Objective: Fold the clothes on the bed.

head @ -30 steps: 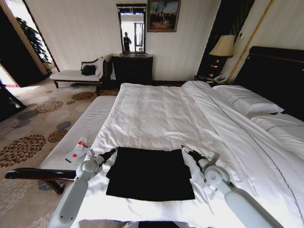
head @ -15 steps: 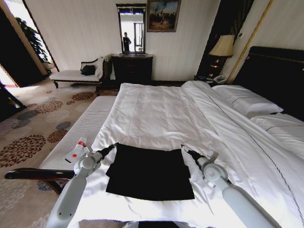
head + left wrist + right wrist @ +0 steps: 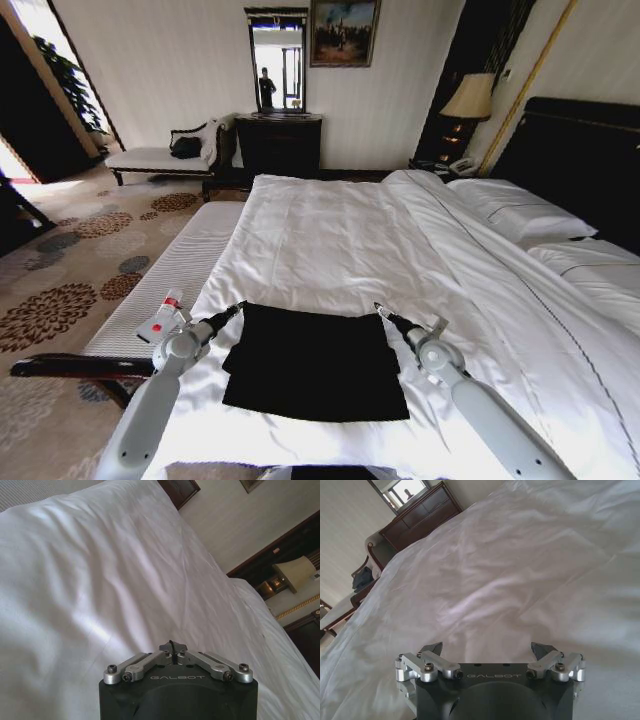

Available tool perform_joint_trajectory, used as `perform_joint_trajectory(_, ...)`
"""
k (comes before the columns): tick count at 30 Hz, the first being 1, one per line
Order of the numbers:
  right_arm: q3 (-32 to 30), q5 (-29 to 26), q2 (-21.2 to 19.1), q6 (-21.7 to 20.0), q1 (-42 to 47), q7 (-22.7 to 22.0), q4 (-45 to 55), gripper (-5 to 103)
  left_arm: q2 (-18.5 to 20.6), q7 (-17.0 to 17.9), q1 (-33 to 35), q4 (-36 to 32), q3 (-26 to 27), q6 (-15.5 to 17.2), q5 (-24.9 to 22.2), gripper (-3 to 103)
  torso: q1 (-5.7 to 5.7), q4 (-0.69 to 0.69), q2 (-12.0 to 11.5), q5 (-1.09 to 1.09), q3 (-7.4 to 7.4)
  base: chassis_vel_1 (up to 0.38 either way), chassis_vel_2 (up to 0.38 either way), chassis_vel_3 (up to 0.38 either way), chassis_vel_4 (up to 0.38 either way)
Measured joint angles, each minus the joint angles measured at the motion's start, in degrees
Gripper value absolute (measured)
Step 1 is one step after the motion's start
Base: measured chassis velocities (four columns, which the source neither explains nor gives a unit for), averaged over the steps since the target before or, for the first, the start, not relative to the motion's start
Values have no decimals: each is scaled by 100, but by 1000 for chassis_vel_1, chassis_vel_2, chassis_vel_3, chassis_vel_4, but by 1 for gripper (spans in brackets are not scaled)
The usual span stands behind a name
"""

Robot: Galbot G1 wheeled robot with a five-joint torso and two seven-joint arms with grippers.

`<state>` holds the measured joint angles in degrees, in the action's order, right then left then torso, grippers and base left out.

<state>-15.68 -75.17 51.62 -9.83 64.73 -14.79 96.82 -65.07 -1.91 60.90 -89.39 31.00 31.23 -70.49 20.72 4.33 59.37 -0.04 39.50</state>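
The clothes, a black T-shirt folded into a rough rectangle, lie on the near end of the bed with its white duvet. My left gripper sits at the shirt's far left corner, just above the duvet. In the left wrist view that gripper is shut, its tips meeting on a bit of the shirt's corner. My right gripper is at the shirt's far right corner. In the right wrist view it is open, its fingers spread wide over bare duvet.
A long white bench runs along the bed's left side, with a small white-and-red remote on it. Pillows and a dark headboard are at the right. A chaise and dresser stand at the far wall.
My right gripper has edged left and forward to the shirt's far right corner. My left gripper rose slightly at the far left corner, then held still.
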Motion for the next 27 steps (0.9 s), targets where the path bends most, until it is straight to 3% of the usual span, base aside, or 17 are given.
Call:
perform_joint_trajectory(4,-35,-38,42,55,113,86,24,95,12,-2,9,0,-9,-23,35,0,0,0,0,0,0,0,0,0,0)
perform_joint_trajectory(11,-59,9,127,139,301,199,95,61,9,-5,23,7,-21,-39,66,0,0,0,0,1,0,0,0,0,0)
perform_joint_trajectory(13,-48,23,133,148,302,215,85,61,7,-6,27,6,-22,-40,71,0,0,0,0,1,0,0,0,0,0)
perform_joint_trajectory(14,-39,30,140,160,308,233,82,50,4,-6,39,0,-22,-42,78,0,0,-1,0,1,0,0,0,0,0)
perform_joint_trajectory(16,-39,30,140,167,318,241,92,50,4,-6,45,-7,-20,-43,80,0,0,-1,0,1,0,0,0,0,0)
perform_joint_trajectory(17,-40,29,139,179,361,265,150,40,7,-6,65,-28,-11,-46,83,0,0,-1,0,1,0,0,0,0,0)
perform_joint_trajectory(19,-42,29,136,181,387,274,176,40,11,-6,73,-33,-4,-47,85,0,0,-1,0,1,0,0,0,0,0)
perform_joint_trajectory(24,-72,44,129,196,502,319,236,13,31,-6,108,-46,30,-60,102,0,0,0,0,0,0,0,0,0,0)
perform_joint_trajectory(26,-75,45,129,200,510,325,238,13,29,-6,110,-49,32,-64,107,0,0,0,0,1,0,0,0,0,0)
perform_joint_trajectory(27,-78,52,129,213,524,347,242,7,19,-6,117,-57,35,-71,123,0,0,0,0,1,0,0,0,0,0)
